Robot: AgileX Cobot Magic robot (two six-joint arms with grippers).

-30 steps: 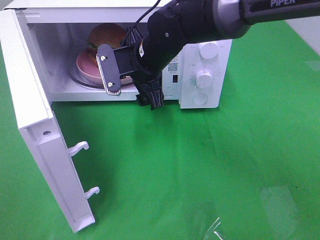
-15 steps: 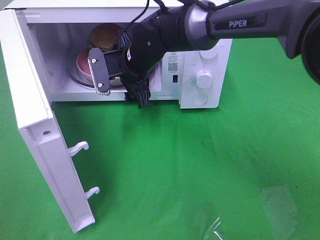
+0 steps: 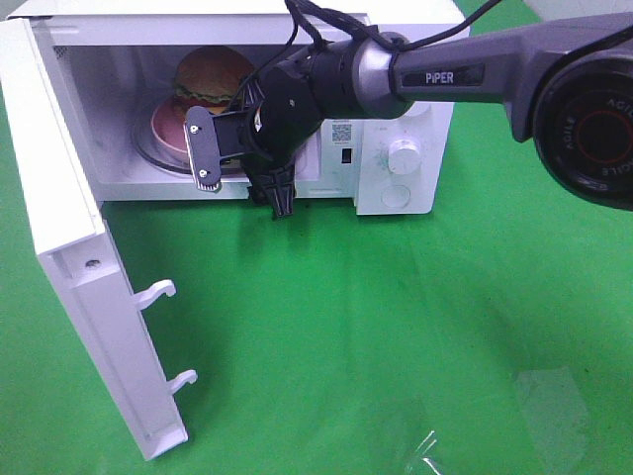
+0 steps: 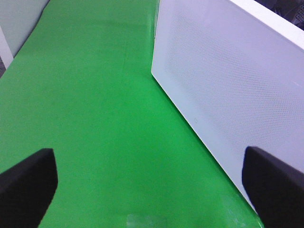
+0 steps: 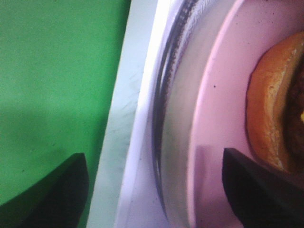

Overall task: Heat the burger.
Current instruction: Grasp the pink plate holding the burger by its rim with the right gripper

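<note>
Burger (image 3: 211,76): sits on a pink plate (image 3: 168,127), on the glass turntable (image 3: 148,151) inside the microwave (image 3: 396,119); glossy bun uppermost, lettuce frill just visible beneath it

Change over the last second: the right tool (image 3: 237,168) has travelled from the cavity mouth leftward and slightly inward, then drawn back a little; its silver finger (image 3: 202,146) now stands in front of the plate's near edge. Burger and plate hold the same place throughout. Judgement: the burger is delivered and released, so loading looks complete; what remains is clearing the arm from the opening, shutting the door (image 3: 69,257) and setting the dial (image 3: 405,155)

Right tool state: jaws apart, nothing between them; the plate's rim lies in the gap without being gripped, as far as the wrist view shows

Left tool (image 4: 152,183): jaws apart, empty, hanging over bare green counter (image 4: 95,95)

View differences:
- High view: gives the whole layout, with the door swung fully open to the left, latch hooks (image 3: 168,332) showing and the controls panel on the right; the left tool is not in it
- Right wrist view: close on the plate rim (image 5: 209,104), the turntable's edge and the lower bun (image 5: 268,118), with a sliver of patty; confirms the plate rests inside the turntable's rim
- Left wrist view: only the plain outer face of the door (image 4: 223,76) beside the counter; burger not visible there
</note>
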